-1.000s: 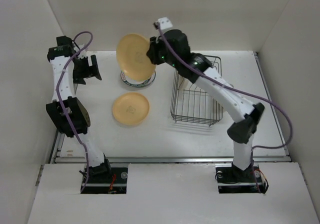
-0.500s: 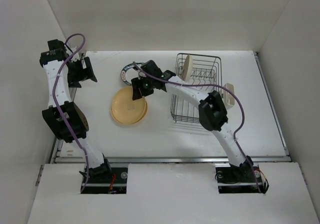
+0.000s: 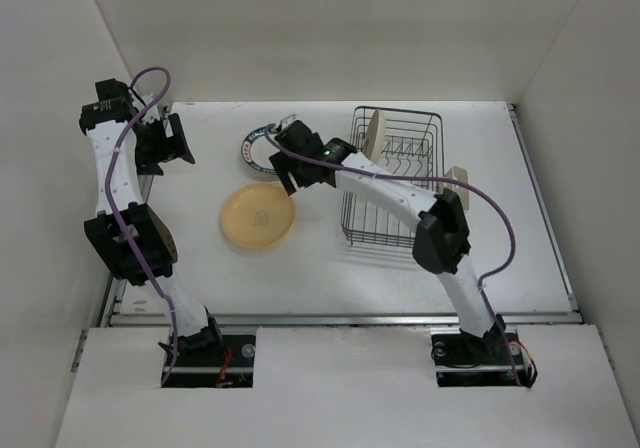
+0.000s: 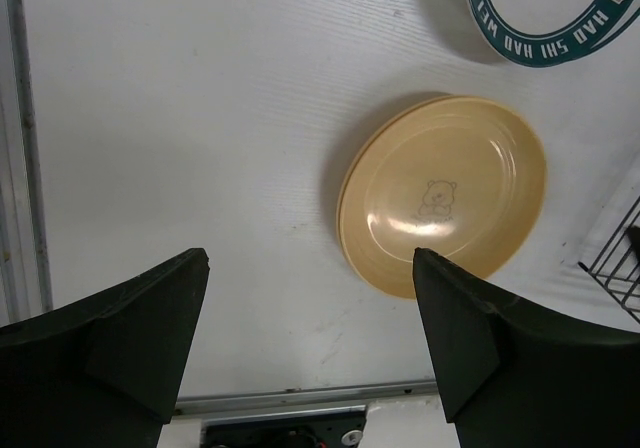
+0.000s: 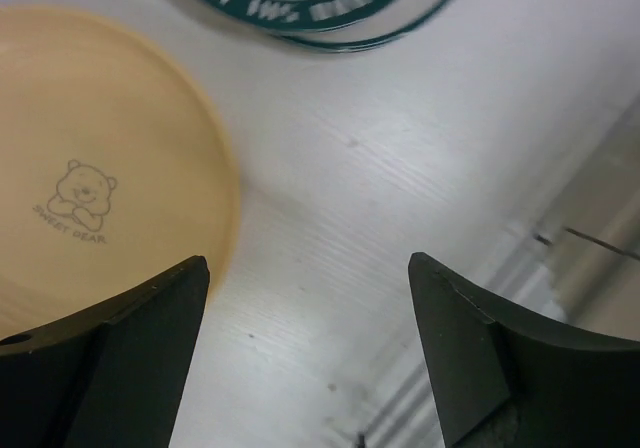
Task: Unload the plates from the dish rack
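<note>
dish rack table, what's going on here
The right robot arm is stacking plates beside the dish rack. The right gripper hangs low over the table, jaws open and empty, beside the yellow plates stacked there, with a green-rimmed plate lying behind them. One cream plate stands upright in the rack. The left gripper hovers at the left side, jaws open, holding nothing.

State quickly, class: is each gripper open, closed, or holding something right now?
Left gripper: open, holding nothing.
Right gripper: open, holding nothing; the yellow plate lies flat beside it.
</note>
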Action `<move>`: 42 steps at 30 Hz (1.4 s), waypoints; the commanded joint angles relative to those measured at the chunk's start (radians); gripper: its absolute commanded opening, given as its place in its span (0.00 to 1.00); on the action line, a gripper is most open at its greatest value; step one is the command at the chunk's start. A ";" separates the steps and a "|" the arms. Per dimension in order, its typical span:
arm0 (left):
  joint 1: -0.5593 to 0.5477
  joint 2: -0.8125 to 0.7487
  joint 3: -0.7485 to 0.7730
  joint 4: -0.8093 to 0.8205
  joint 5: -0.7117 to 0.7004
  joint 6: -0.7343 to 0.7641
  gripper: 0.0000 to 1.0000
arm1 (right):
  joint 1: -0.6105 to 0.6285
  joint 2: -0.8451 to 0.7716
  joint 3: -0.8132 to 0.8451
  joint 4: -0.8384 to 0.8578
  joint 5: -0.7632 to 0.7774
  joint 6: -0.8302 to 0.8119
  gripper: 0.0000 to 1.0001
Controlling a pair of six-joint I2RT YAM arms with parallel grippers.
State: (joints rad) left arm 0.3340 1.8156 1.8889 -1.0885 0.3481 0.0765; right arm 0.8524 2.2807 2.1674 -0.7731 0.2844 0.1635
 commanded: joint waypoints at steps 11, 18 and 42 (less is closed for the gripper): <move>0.002 -0.110 -0.076 0.018 -0.073 0.043 0.81 | -0.285 -0.193 0.117 -0.265 0.408 0.157 1.00; 0.002 -0.133 -0.123 0.041 -0.064 0.043 0.81 | -0.360 -0.179 -0.010 -0.128 0.145 0.192 1.00; -0.027 -0.121 -0.108 0.010 -0.006 0.072 0.81 | -0.351 -0.366 -0.165 0.069 0.098 0.139 0.96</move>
State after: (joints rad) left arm 0.3275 1.7226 1.7489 -1.0500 0.3069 0.1242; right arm 0.4873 1.9926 2.0182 -0.8188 0.4477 0.3416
